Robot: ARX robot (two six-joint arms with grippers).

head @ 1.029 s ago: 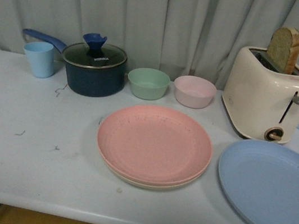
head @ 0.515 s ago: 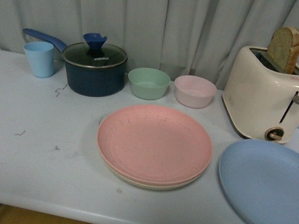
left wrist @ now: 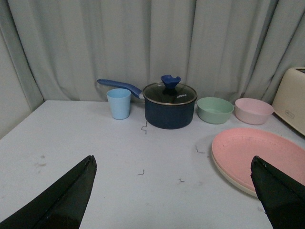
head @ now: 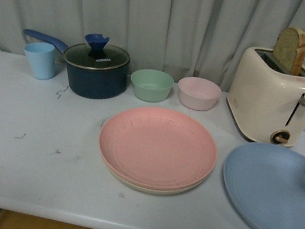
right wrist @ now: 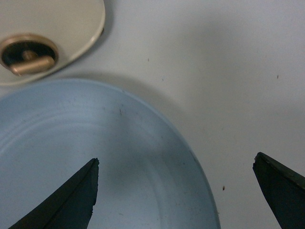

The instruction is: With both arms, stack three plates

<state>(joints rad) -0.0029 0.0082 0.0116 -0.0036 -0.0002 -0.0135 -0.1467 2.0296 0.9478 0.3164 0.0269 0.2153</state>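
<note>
Right claw (right wrist: 176, 162): released, both fingers spread wide with nothing between them, hanging over the right rim of the blue plate (right wrist: 95, 138)
Left claw (left wrist: 172, 162): also released and empty, held above the bare surface (head: 31, 147), well apart from the stack
Blue plate: lies flat and alone at the right of the surface, its near edge close to the surface's near edge, its far edge just beside the toaster (head: 271, 98)
Stack: the pink plate (head: 158, 144) sits on the cream plate (head: 146, 188), only a thin cream rim showing, in the middle
Risk at the rim: I judge the low rim gives my finger little to get under; it may skate over and push the plate towards the near edge
Risk in the lift: a wide plate pinched at one side will likely sag, and a matte smooth wall could slip out
Risk from neighbours: a swing to the far side could knock the toaster or its lever knob (right wrist: 26, 55)
Materials: plates look like matte plastic, round, shallow, faintly ridged; the toaster is glossy cream with rounded corners
</note>
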